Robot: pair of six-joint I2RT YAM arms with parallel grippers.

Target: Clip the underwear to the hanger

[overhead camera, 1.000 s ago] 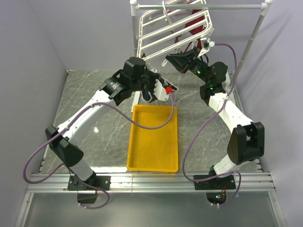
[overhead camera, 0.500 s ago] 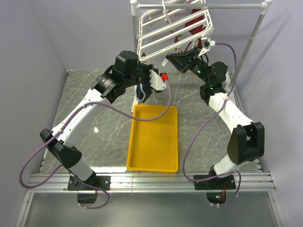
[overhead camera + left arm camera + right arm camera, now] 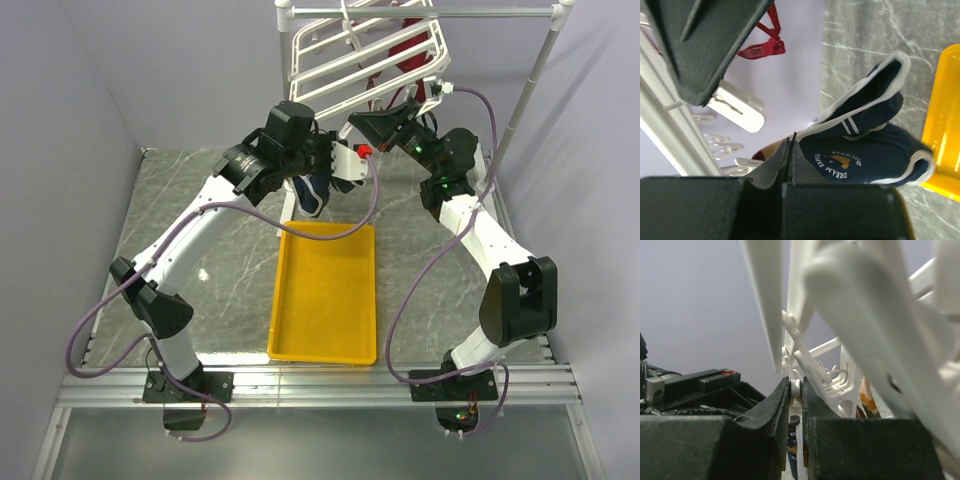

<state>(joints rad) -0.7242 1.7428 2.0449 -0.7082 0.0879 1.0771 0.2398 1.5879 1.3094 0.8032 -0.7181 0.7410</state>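
The navy underwear (image 3: 312, 192) with white trim hangs from my left gripper (image 3: 330, 172), which is shut on its edge, above the table just beyond the far end of the yellow tray. In the left wrist view the underwear (image 3: 865, 155) hangs past the closed left gripper (image 3: 790, 142), with white clips (image 3: 737, 107) close by. The white hanger (image 3: 360, 60) hangs tilted from the pole stand. My right gripper (image 3: 362, 125) is shut on one of its dangling clips (image 3: 796, 386), right beside the left gripper. The underwear (image 3: 792, 450) shows just below the right gripper (image 3: 796, 390).
A yellow tray (image 3: 325, 340) lies on the marble table between the arms. A dark red garment (image 3: 410, 50) hangs on the hanger's far side. A brown-and-cream patterned cloth (image 3: 867, 400) shows behind the clips. The white pole stand (image 3: 530, 80) rises at the right.
My left arm has moved only a little, keeping the underwear just under the hanger, next to the right gripper. The right arm has hardly moved.
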